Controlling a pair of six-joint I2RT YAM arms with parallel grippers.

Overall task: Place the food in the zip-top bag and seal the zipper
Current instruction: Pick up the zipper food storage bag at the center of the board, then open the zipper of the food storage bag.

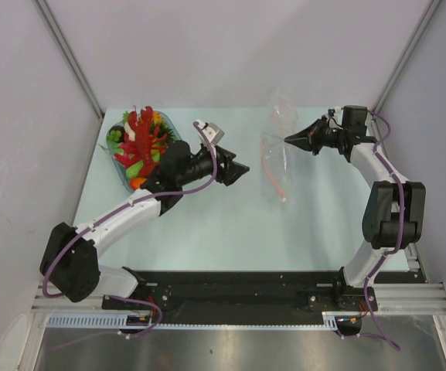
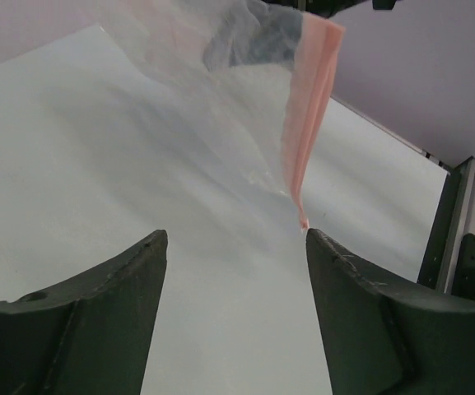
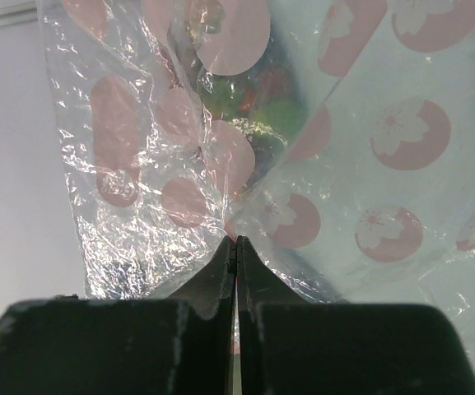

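The limp, slippery zip-top bag hangs pinched in the right pincer; the spread left pincer should probably grip its stiffer zipper.

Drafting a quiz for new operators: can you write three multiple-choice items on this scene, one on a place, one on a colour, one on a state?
1. Where is the food? A) rear left, in the tray B) front right C) table centre
2. What colour is the bag's zipper? A) pink B) blue C) black
3. The right gripper is: A) wide open B) shut on the bag C) shut on nothing
Answers: 1 A, the top view shows it heaped in the tray; 2 A, a pink strip runs along the bag's edge; 3 B, it pinches the clear film.
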